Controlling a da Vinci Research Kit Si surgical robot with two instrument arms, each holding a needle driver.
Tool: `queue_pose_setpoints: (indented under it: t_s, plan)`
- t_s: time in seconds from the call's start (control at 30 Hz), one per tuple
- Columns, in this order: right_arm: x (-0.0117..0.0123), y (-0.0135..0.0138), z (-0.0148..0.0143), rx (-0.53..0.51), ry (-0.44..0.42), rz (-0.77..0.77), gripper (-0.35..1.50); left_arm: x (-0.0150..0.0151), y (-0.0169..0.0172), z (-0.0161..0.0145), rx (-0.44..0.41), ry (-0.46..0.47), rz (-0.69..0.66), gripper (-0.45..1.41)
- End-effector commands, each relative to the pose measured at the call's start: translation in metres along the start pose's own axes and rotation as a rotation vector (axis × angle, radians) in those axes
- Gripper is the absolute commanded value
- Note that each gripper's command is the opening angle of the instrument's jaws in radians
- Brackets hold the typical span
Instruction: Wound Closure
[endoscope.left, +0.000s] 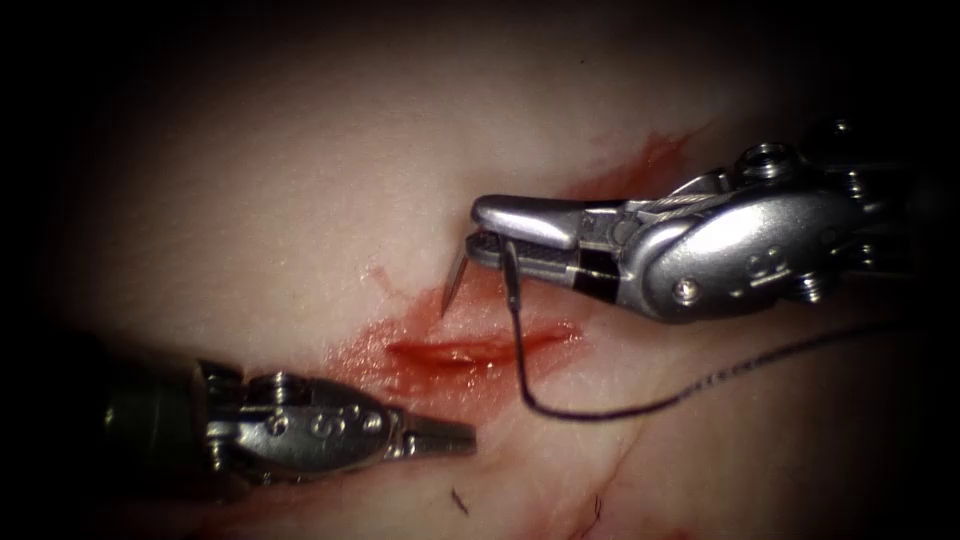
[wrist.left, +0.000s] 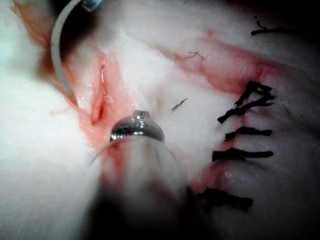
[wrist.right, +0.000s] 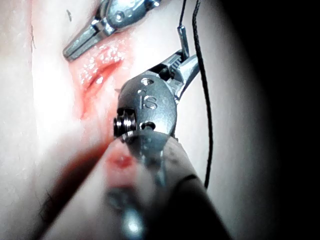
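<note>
My right tool (endoscope.left: 487, 240) is clamped on the needle (endoscope.left: 452, 288) near its thread end, above the cut (endoscope.left: 480, 350) in the endoscope view. The needle's point hangs just over the upper lip, and I cannot tell whether it touches; none of the curve is buried. My left tool (endoscope.left: 455, 437) lies below the cut with its jaws closed on nothing.

The needle is a thin, stiff, polished steel arc (light, and I judge it apt to swivel if gripped on the round), so the flatter stretch back from the point looks the safest place to hold. The thread (endoscope.left: 640, 405) is dark, braided and limp, trailing from the needle's tail across the cut and off to the right. The tissue (endoscope.left: 250, 200) is pale, moist and yielding, and its lips are smeared with red fluid (endoscope.left: 400, 365); I expect it to tear if pinched hard at the edge. In the left wrist view, dark stitches (wrist.left: 245, 132) cross another closed line.
</note>
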Motion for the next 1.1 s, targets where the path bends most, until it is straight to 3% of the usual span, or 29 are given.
queue_pose_setpoints:
  t_s: [0.03, 0.37, 1.1]
  plan:
    - [-0.0004, 0.0002, 0.0009, -0.001, 0.002, -0.010, -0.35, -0.0001, 0.0000, 0.0007, 0.000, 0.000, 0.000, -0.28]
    - [-0.0008, -0.0005, 0.0009, 0.023, -0.040, -0.145, -0.35, -0.0001, 0.0000, 0.0007, 0.000, 0.000, 0.000, -0.30]
    - [-0.0023, -0.0025, 0.0011, 0.029, -0.045, -0.174, -0.35, -0.0001, 0.0000, 0.0007, -0.001, 0.000, 0.000, -0.23]
